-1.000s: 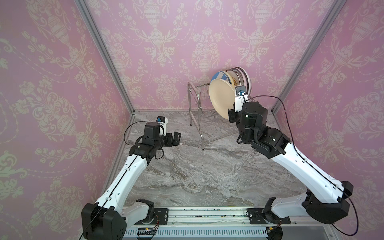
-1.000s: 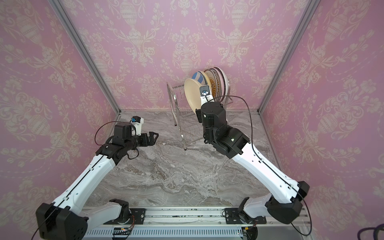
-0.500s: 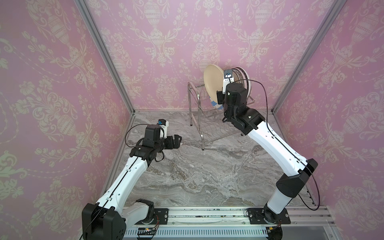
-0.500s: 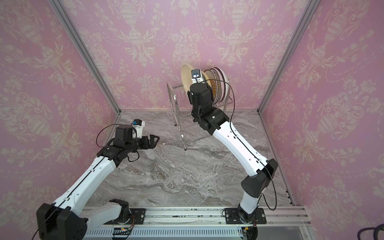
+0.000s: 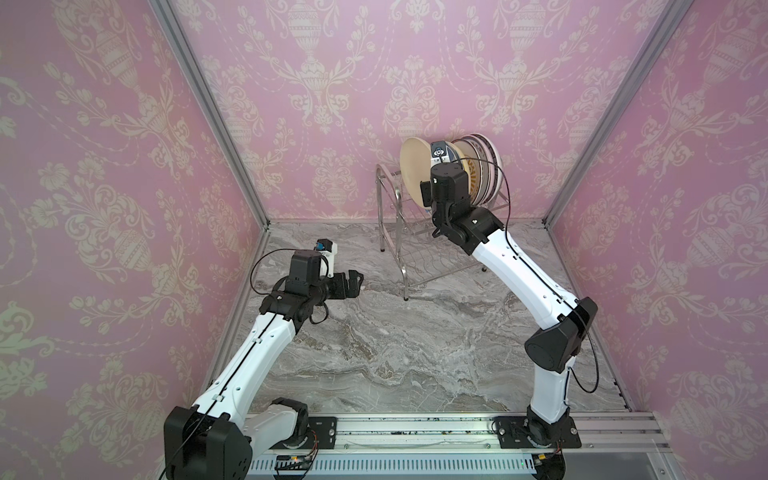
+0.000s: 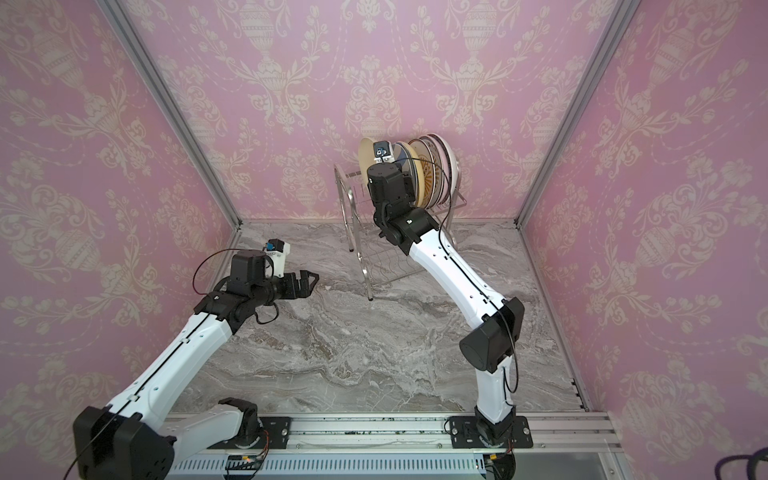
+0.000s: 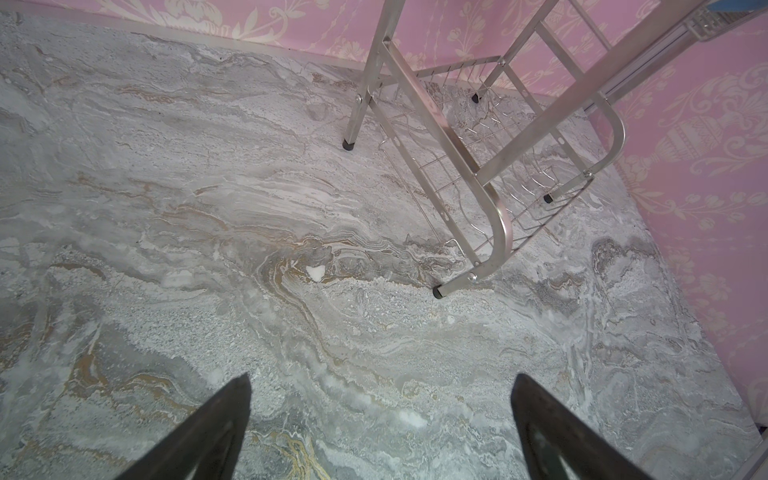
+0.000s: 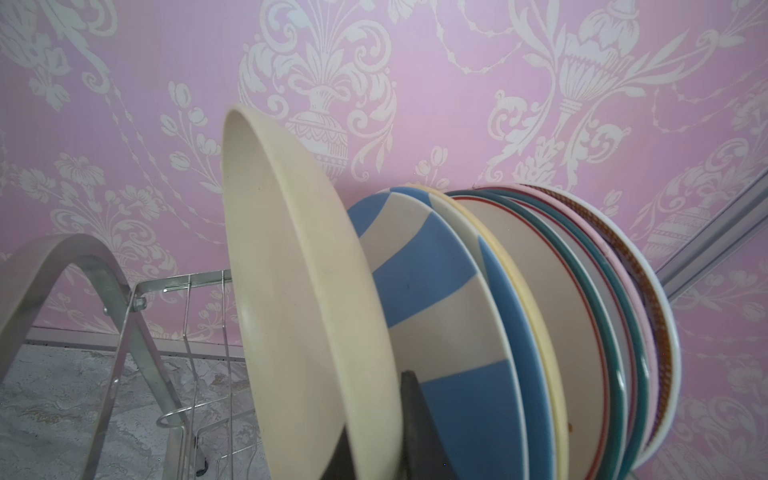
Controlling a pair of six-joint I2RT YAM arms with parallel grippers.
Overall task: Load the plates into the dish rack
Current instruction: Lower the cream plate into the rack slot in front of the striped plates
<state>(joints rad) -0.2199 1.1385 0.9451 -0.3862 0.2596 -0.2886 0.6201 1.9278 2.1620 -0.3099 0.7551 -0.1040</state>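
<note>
My right gripper (image 8: 376,415) is shut on the lower rim of a cream-yellow plate (image 5: 413,170) (image 8: 299,291). It holds the plate upright over the upper tier of the steel dish rack (image 5: 390,232) (image 8: 124,311). Several plates (image 5: 482,166) stand on edge in that tier, to the right of the held plate in both top views. The closest is a blue-and-white striped plate (image 8: 436,291). One dark finger (image 8: 411,399) sits between it and the held plate. My left gripper (image 5: 357,278) (image 7: 380,382) hovers open and empty over the marble table, left of the rack.
The rack's lower tier (image 7: 478,137) holds nothing visible, and its black feet (image 7: 437,291) rest on the marble table (image 5: 374,332). Pink patterned walls (image 5: 124,208) close in the back and both sides. The rack stands close to the back wall.
My right arm has moved the cream plate back, slightly down and to the left, from in front of the rack to its upper tier, turning it more edge-on. The left gripper has barely shifted.
</note>
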